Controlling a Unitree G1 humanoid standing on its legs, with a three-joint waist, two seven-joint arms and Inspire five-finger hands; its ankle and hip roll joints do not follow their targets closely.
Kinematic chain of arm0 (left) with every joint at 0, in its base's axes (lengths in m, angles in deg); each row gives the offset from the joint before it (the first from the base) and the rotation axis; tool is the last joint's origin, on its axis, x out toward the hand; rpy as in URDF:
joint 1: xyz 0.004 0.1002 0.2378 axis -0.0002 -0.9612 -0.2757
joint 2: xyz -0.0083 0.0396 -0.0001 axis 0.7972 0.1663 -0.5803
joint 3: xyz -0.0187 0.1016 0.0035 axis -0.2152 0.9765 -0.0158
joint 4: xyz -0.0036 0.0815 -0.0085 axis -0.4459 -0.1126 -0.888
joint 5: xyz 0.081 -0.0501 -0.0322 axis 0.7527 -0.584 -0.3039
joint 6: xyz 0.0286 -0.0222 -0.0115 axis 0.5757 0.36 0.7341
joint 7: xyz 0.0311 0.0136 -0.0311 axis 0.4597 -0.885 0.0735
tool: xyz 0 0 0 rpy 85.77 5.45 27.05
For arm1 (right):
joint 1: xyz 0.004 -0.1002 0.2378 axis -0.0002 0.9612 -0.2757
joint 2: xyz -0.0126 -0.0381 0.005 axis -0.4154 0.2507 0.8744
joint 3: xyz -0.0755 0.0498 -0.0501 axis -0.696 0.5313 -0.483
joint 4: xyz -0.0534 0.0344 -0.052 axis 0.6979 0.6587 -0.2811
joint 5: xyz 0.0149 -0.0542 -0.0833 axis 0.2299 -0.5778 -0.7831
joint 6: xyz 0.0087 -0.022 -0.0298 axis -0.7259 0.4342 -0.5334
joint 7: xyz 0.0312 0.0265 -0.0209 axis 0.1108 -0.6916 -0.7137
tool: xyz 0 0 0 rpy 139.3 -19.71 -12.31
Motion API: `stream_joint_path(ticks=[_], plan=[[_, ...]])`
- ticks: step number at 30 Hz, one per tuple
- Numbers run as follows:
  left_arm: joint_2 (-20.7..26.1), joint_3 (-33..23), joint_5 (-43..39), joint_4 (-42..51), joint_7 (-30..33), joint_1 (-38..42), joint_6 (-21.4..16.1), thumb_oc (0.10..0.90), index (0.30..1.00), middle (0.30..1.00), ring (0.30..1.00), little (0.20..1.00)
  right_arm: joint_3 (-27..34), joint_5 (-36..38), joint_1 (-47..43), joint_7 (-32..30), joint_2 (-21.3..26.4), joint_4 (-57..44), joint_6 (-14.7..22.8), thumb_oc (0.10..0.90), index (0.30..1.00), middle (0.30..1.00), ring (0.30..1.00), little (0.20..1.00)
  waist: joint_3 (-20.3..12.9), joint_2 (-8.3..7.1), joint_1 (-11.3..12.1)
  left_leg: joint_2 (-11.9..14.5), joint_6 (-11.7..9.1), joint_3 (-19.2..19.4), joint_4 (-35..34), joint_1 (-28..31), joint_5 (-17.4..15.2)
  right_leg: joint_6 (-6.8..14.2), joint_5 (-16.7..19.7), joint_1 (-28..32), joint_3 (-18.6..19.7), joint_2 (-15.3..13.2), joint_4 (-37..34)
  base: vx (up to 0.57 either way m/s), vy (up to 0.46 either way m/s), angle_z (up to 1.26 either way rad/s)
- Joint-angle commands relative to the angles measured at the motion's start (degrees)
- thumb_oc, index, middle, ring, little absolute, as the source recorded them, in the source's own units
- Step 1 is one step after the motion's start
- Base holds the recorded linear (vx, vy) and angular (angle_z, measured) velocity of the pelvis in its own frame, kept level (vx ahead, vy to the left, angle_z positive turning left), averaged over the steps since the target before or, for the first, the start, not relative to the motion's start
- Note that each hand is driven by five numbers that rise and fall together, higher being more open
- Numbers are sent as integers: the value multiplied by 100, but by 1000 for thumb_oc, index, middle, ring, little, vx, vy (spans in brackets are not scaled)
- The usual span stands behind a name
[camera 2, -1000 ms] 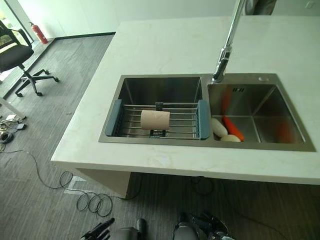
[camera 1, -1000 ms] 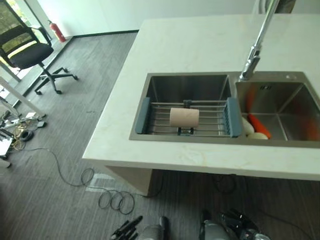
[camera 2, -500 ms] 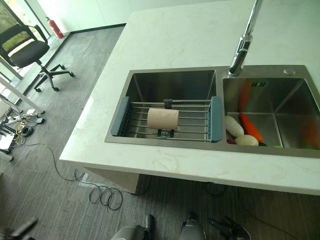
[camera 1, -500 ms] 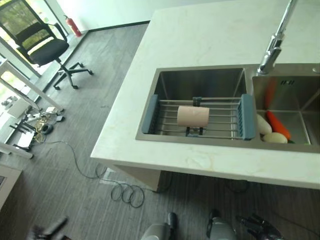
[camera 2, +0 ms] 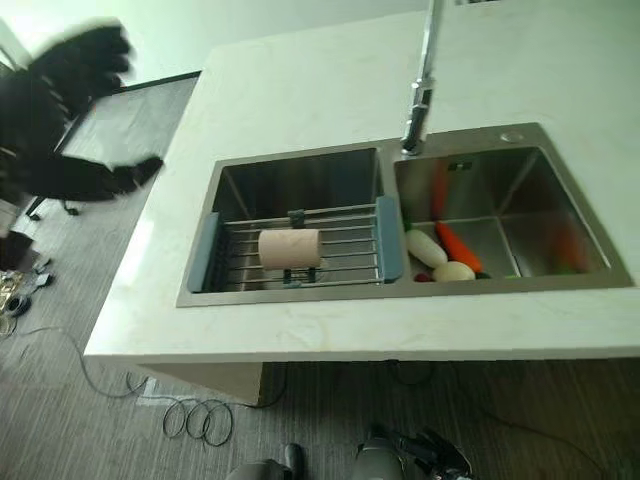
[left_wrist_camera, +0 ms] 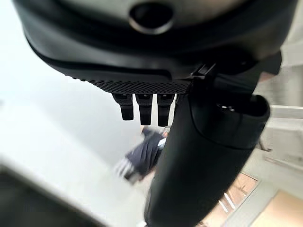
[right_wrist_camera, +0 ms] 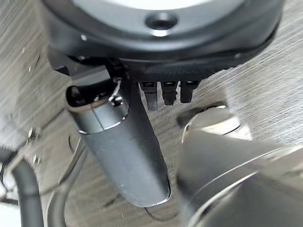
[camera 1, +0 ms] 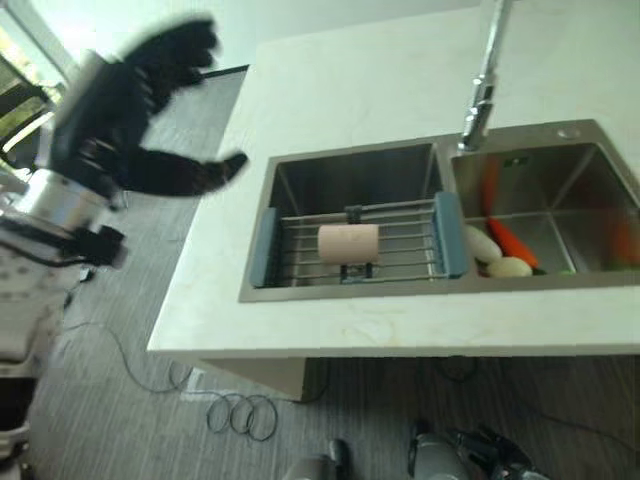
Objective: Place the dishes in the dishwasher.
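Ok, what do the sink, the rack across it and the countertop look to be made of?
Sink: brushed stainless steel, by its grey sheen and reflections. Rack: thin metal wires with blue-grey ends, probably plastic. Countertop: pale, faintly veined stone or a look-alike, smooth finish.

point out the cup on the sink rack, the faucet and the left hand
cup (camera 1: 348, 242), left eye view, its side
faucet (camera 1: 478, 100), left eye view, lower stem
left hand (camera 1: 120, 120), left eye view, its palm
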Motion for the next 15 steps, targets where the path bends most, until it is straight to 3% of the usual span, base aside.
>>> stream_joint_path(ticks=[1,10,15], plan=[[63,-319,223,-555,-196,659,133,800,900,900,900,900,129,160,146,13,-7,147,-36,800,900,900,900,900,-141,-98,50,-134,134,-66,473,-325,-738,590,-664,600,179,-201,-348,18,-23,-36],[-148,665,1018,-724,-382,1296,456,800,900,900,900,900,119,113,320,134,59,193,4,800,900,900,900,900,-61,41,-283,-135,127,141,473,-322,-721,611,-581,476,406,-149,-348,5,7,-17],[-135,1204,1751,-848,-443,1663,431,800,900,900,900,900,97,145,351,205,124,109,128,800,900,900,900,900,-9,149,-454,-157,133,235,473,-340,-710,619,-544,404,520,-134,-348,1,22,-14]])
